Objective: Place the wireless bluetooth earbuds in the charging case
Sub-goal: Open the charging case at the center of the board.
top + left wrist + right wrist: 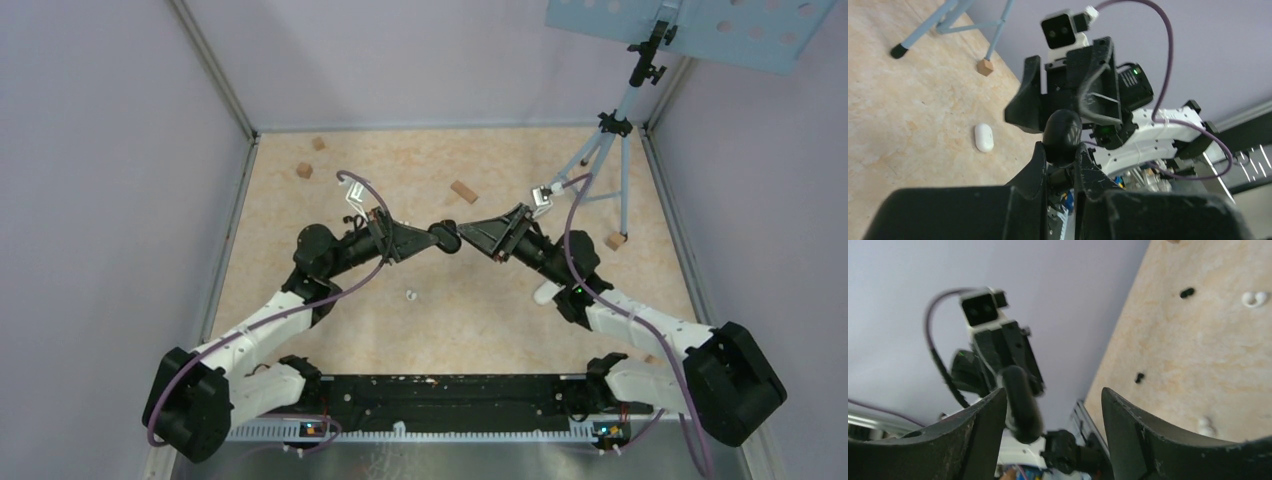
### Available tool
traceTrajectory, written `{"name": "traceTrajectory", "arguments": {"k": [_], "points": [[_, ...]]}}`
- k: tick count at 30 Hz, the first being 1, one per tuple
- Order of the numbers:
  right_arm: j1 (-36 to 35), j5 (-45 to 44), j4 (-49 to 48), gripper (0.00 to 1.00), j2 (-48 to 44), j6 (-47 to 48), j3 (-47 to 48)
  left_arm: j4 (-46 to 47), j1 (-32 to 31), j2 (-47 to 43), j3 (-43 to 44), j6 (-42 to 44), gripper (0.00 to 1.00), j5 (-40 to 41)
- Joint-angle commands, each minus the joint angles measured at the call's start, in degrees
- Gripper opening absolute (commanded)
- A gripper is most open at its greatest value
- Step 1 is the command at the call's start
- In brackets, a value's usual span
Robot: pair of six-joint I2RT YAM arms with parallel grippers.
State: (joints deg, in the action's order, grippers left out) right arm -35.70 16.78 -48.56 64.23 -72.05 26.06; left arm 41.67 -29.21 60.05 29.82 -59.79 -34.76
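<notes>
Top external shows both arms meeting above the middle of the worktop [480, 325]. The left hand [1062, 150] pinches a black charging case [1062, 127] by its lower end. The right hand [1053, 395] faces the case with its fingers spread. A white earbud [411, 295] and a black earbud [1187, 292] lie loose on the worktop, apart from both hands.
</notes>
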Motion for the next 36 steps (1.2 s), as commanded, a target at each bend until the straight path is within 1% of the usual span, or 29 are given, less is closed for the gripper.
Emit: {"name": "traceTrajectory", "arguments": {"k": [1,3,6,8,11,15,19,20,23,26,28,36], "points": [[2.18,11.23,11.86,0.68,-1.36,10.16,6.32,-1.97,1.39,1.51,6.07,2.24,0.00,-12.48],[2.21,16.52,17.64,0.68,-1.12,15.47,9.50,-2.73,1.72,2.99,7.63,2.52,0.00,-16.57],[2.22,21.28,21.35,0.68,-1.28,19.60,11.45,-4.71,1.81,4.89,9.98,3.58,0.00,-21.80],[2.22,21.69,22.54,0.68,-2.36,20.92,11.64,-7.84,1.87,5.92,11.69,5.47,0.00,-23.91],[2.22,19.99,23.80,0.68,-4.81,22.23,11.28,-12.23,1.88,6.76,13.84,8.46,0.00,-25.91],[2.22,19.80,21.76,0.68,-7.61,22.46,10.64,-17.18,1.94,6.79,15.62,11.87,0.00,-26.53],[2.22,16.38,21.44,0.68,-11.40,23.40,9.29,-19.02,1.91,7.53,16.19,13.68,0.00,-29.09],[2.22,16.71,20.79,0.68,-11.83,23.51,9.13,-19.26,1.95,7.80,16.13,14.18,0.00,-29.69],[2.22,21.53,18.53,0.69,-10.79,23.06,9.54,-20.87,1.98,8.29,15.88,15.23,0.00,-29.82],[1.98,25.83,19.76,0.69,-9.10,23.81,10.67,-20.26,2.03,8.84,15.92,14.69,0.00,-29.98],[1.87,26.35,22.56,0.69,-8.35,24.94,11.37,-19.49,2.10,8.94,16.07,14.31,0.00,-29.98],[1.34,28.17,25.09,0.68,-5.75,26.15,11.55,-19.35,2.08,8.82,16.79,14.33,0.00,-30.57]]}}
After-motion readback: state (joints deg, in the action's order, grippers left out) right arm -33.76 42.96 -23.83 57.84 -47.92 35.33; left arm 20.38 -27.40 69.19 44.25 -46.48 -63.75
